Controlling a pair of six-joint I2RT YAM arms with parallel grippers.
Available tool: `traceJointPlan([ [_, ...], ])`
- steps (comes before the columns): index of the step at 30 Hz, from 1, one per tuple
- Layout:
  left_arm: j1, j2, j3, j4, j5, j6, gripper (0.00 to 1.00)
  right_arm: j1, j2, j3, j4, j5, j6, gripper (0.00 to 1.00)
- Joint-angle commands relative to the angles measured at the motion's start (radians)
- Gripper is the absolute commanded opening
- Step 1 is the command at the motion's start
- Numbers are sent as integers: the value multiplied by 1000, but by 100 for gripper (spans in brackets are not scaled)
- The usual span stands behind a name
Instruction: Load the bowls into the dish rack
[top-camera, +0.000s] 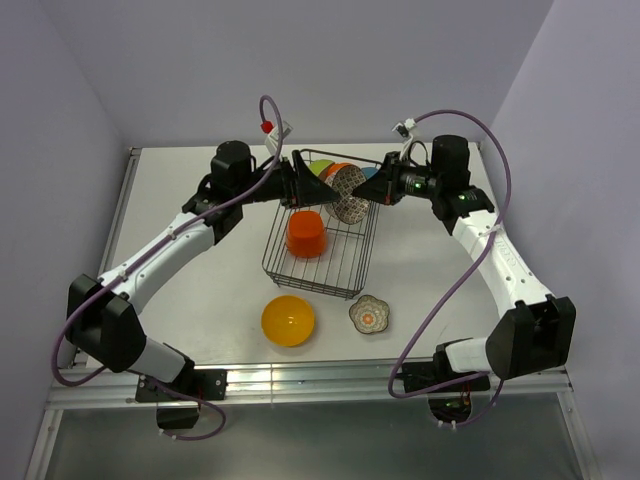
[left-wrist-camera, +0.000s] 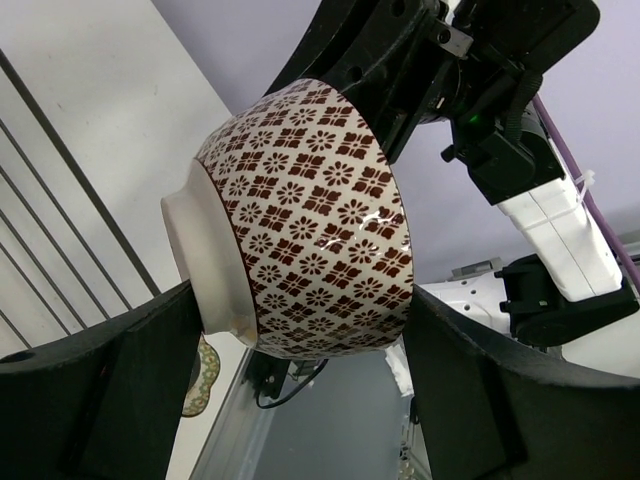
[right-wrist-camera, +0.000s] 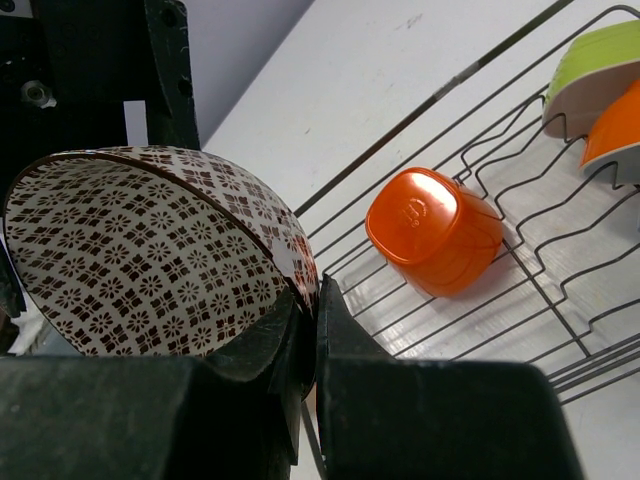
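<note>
Step in hand: mid-air transfer of the grey-brown patterned ceramic bowl (top-camera: 350, 193), held on edge above the far end of the dark wire dish rack (top-camera: 310, 283), upper centre of the top view. It is not yet on the wires.

Jaws of the right gripper (right-wrist-camera: 315, 300): clenched on the bowl's rim, one finger inside and one outside. Jaws of the left gripper (left-wrist-camera: 300, 330): spread wide, one on either side of the bowl's outer wall. No firm clamp shows, and whether they touch the wall I cannot tell.

Judgement: this reads as a handover, right to left. The next move calls for the left jaws to close square on the wall before the right lets go. The bowl then goes down on edge into a free slot, keeping off the glossy red-orange bowl (top-camera: 306, 233) lying tipped over mid-rack.

Left to load: yellow round bowl (top-camera: 288, 320) and small scalloped floral bowl (top-camera: 370, 314), both on the white desk (top-camera: 230, 290), lower centre, outside the rack.

View notes:
- Right wrist alone shows the rim pinch and the patterned inside. At its upper right, a lime-green bowl (right-wrist-camera: 600, 55) and a second orange bowl (right-wrist-camera: 615, 135) stand on edge in the rack.
- Left wrist alone shows the bowl's white foot ring and how the left jaws straddle it.
- Top view alone places the bowl over the rack and shows the yellow bowl, but the jaws are too small to read there.
</note>
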Motion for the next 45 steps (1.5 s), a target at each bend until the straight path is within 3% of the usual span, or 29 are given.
traceJointPlan([
  [1, -34, -13, 67, 67, 34, -3, 82, 26, 5, 58, 9, 53, -28, 0],
  [5, -42, -6, 79, 54, 28, 18, 85, 33, 11, 66, -7, 61, -37, 0],
  [8, -46, -6, 87, 40, 16, 37, 76, 39, 12, 70, -17, 69, -45, 0],
  [11, -48, -6, 89, 14, -4, 60, 61, 42, 12, 72, -22, 73, -51, 0],
  [16, -48, -7, 85, -8, -15, 84, 18, 45, 18, 87, -48, 78, -57, 0],
  [18, -46, -9, 84, -20, -18, 93, 0, 45, 31, 104, -62, 66, -56, 8],
  [23, -21, -12, 58, -25, -17, 83, 0, 43, 41, 132, -103, 59, -68, 24],
  [30, 46, -14, 7, -14, -9, 43, 0, 45, 49, 141, -151, 37, -74, 56],
  [40, 101, -24, -54, -46, -3, 61, 0, 34, 29, 138, -201, 44, -94, 73],
  [43, 115, -20, -56, -81, -7, 93, 0, 11, 28, 132, -211, 40, -86, 80],
  [45, 121, -15, -56, -94, -12, 124, 0, -3, 26, 124, -212, 33, -77, 91],
])
